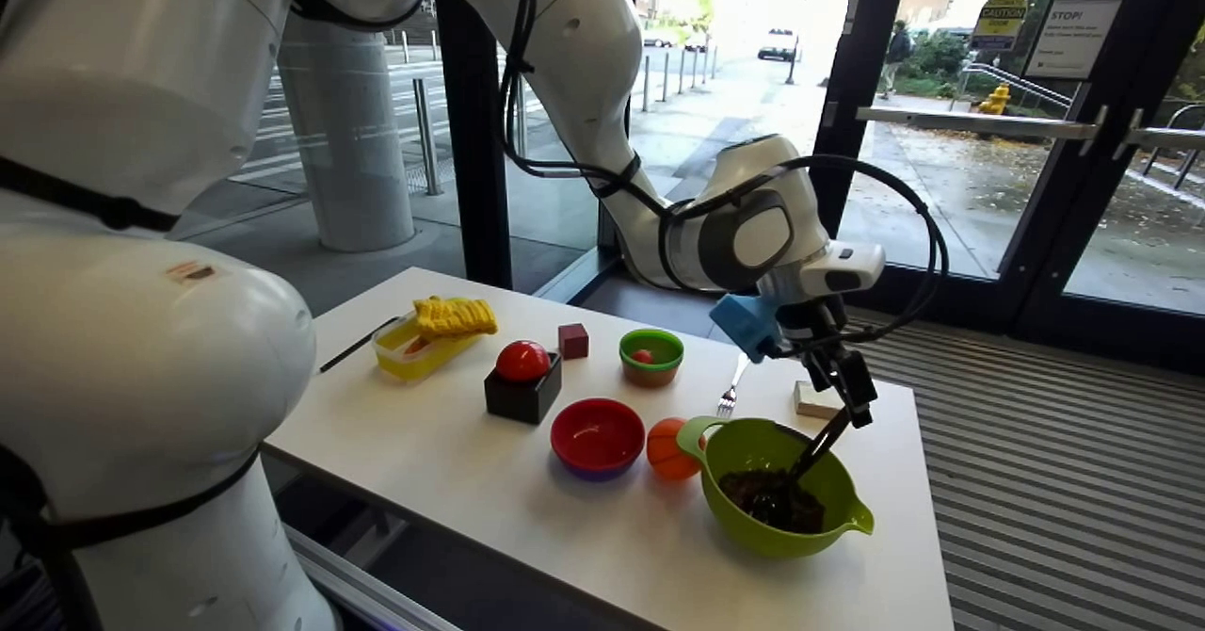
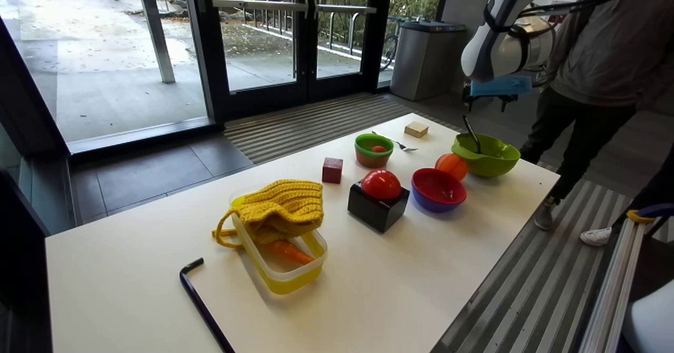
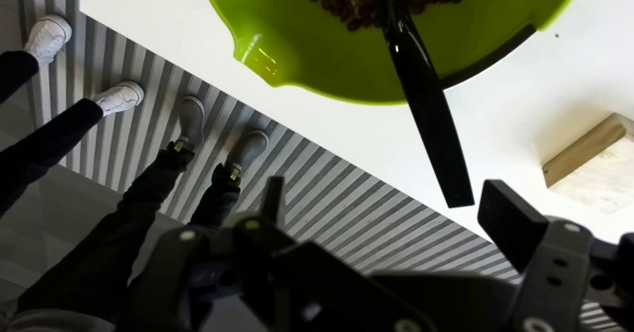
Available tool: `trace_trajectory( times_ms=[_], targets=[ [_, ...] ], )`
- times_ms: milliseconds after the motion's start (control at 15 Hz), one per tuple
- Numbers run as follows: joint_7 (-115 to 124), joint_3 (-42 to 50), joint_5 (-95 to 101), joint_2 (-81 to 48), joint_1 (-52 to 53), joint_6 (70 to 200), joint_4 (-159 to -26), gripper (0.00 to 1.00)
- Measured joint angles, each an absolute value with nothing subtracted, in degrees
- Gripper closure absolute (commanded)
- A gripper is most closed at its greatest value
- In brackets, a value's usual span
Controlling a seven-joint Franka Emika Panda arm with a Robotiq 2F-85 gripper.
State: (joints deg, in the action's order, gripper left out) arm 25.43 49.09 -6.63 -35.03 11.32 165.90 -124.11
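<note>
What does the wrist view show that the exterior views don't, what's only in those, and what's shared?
Only the wrist view: both white shoes and both grey shoes; the exterior views show at most one of each.
Only the exterior views: red dome on its black box, orange ball, yellow knitted piece, maroon cube and fork.
Shared: the large green bowl, the black utensil, the wooden block and the open gripper.
</note>
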Motion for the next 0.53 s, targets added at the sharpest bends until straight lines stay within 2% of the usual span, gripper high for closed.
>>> trace_trajectory(
  times_ms=[533],
  targets=[
    [26.2, 49.0, -5.5, -35.0, 10.9, 165.2, -122.5, 0.00]
  ],
)
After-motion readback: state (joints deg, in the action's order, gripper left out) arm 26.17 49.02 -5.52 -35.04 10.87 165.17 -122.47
